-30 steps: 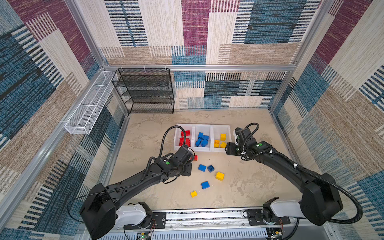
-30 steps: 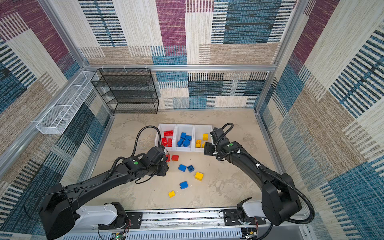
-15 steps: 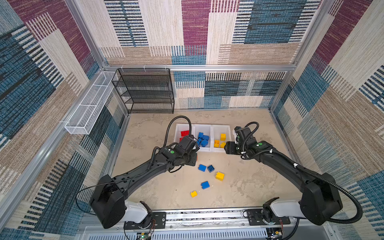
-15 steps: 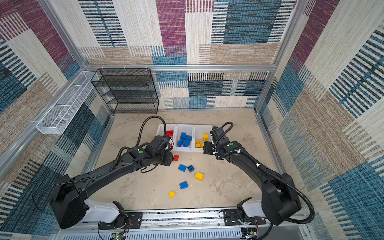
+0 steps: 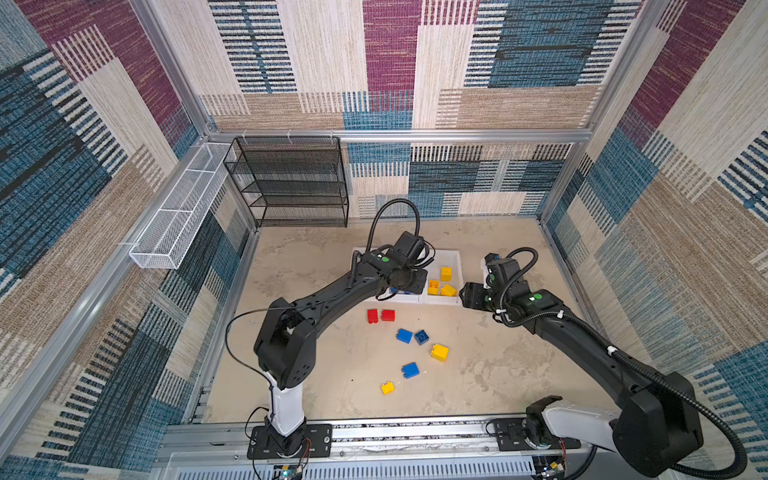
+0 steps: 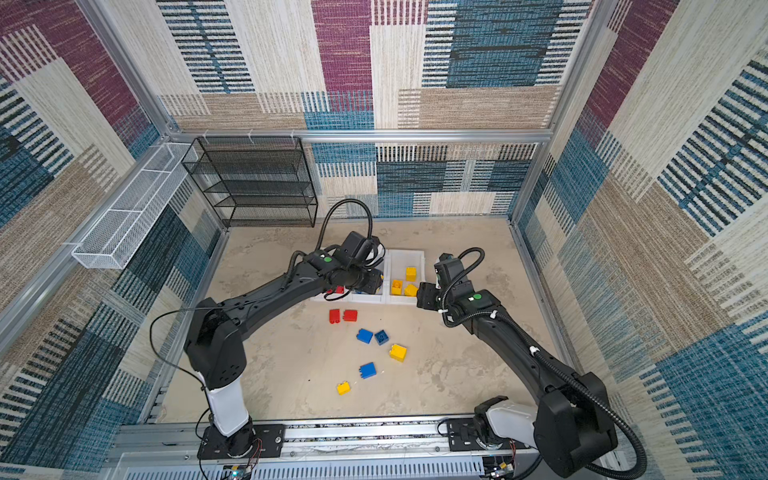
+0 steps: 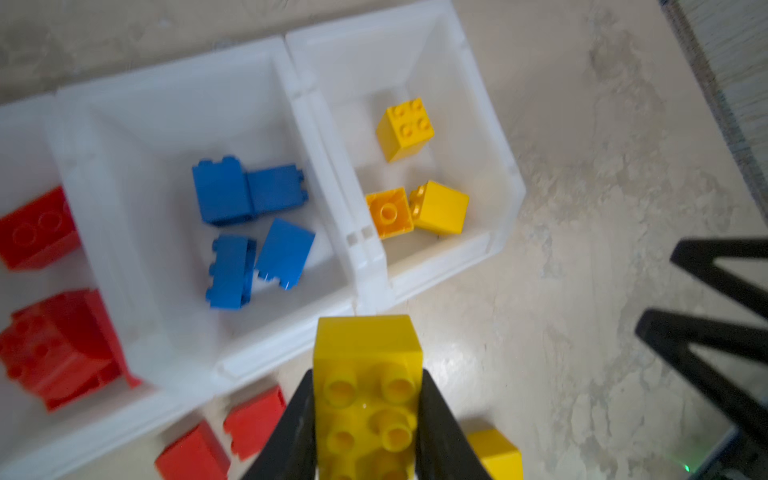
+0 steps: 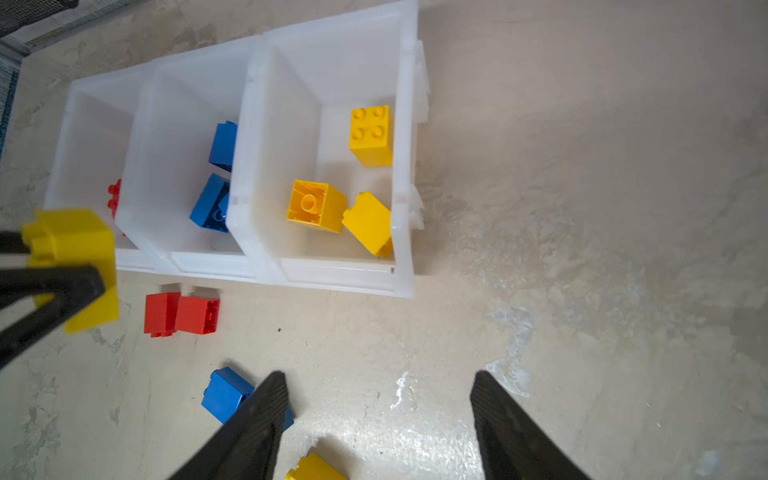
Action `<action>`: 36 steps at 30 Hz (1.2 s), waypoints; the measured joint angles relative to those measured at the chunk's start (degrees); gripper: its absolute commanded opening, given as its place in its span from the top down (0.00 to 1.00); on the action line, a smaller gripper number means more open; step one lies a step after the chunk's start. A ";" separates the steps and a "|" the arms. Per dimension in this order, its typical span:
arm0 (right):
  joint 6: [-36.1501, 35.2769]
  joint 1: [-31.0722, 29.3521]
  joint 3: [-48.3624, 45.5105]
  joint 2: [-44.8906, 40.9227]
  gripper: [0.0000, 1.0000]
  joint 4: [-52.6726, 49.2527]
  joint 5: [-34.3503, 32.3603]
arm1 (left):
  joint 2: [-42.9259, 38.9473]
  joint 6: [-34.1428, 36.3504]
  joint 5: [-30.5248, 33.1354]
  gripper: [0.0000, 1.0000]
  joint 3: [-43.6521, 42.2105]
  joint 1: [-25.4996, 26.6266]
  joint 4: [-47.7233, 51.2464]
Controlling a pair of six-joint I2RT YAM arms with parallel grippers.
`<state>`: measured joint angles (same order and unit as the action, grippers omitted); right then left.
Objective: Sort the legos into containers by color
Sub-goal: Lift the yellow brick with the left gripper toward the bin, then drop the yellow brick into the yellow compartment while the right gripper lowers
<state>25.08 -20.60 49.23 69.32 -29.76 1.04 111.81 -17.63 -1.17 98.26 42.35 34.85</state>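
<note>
Marbled table (image 5: 498, 374) below us: our left pincer (image 7: 366, 376) clamps a yellow brick (image 7: 365, 340), its long axis pointing at the yellow bin (image 7: 494, 232), whose near corner is just ahead. Our right pincer (image 8: 378, 376) gapes empty beside that bin.

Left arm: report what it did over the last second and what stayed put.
The left gripper, fingers shut on a yellow brick, swung from the table before the red bin rightward to the front edge of the bins, where blue and yellow meet. No visible pickup or release. The right gripper stayed open beside the bins; the loose bricks on the table did not move.
</note>
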 measured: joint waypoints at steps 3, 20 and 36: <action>0.90 0.24 -2.62 -1.92 0.27 0.26 1.18 | 7.87 0.02 -2.19 0.76 9.44 0.00 0.85; 1.44 2.34 -5.70 -6.47 0.23 -1.42 3.43 | 29.70 -0.02 -3.26 0.52 35.06 0.04 4.31; 0.13 2.40 -5.22 -8.66 0.23 -5.05 1.33 | 13.55 0.20 -3.21 0.49 19.78 0.07 2.45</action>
<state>25.21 -18.20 44.01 60.66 -34.81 2.37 125.36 -17.43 -4.38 118.04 42.41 37.30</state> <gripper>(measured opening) 0.773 0.511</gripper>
